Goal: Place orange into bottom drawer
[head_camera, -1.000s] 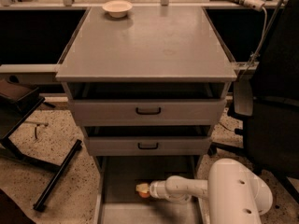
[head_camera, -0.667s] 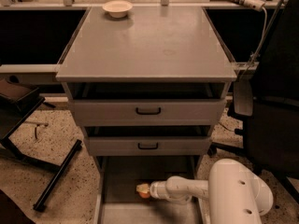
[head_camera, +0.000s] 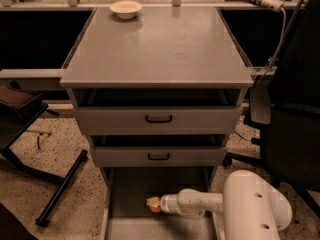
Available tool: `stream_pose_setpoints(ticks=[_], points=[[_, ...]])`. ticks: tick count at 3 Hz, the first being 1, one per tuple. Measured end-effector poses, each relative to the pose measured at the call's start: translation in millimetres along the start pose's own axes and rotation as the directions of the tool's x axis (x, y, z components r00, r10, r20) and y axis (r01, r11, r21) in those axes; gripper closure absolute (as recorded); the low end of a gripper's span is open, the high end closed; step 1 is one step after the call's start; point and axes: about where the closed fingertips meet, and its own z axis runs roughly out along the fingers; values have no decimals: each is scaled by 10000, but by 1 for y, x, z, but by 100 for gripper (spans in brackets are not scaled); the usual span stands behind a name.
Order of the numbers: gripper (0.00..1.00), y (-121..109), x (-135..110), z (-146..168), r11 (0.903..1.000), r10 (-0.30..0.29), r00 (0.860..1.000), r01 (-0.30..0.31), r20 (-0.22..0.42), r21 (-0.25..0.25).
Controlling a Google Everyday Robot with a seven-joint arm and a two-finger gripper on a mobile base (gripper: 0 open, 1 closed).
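Note:
The grey metal cabinet has three drawers. The bottom drawer [head_camera: 125,223] is pulled out, a wide flat grey tray with low walls. My white arm reaches from the lower right into it. My gripper [head_camera: 154,203] is low inside the drawer, near its middle, with the orange [head_camera: 156,207] at its tip. Only a small orange patch shows under the pale fingertips; the rest is hidden by the gripper.
The two upper drawers [head_camera: 158,118] with black handles are slightly open. A cream bowl [head_camera: 125,8] sits on the cabinet top at the back left. A black office chair [head_camera: 292,119] stands to the right. Black stand legs [head_camera: 62,186] lie on the speckled floor at left.

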Motion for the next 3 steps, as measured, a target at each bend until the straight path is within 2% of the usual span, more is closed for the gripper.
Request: stream_pose_setpoints(ticks=[1,2,3], points=[[12,0,0,0,10000,0,10000,0,0,0],[0,0,0,0,10000,0,10000,0,0,0],[0,0,0,0,10000,0,10000,0,-1,0]])
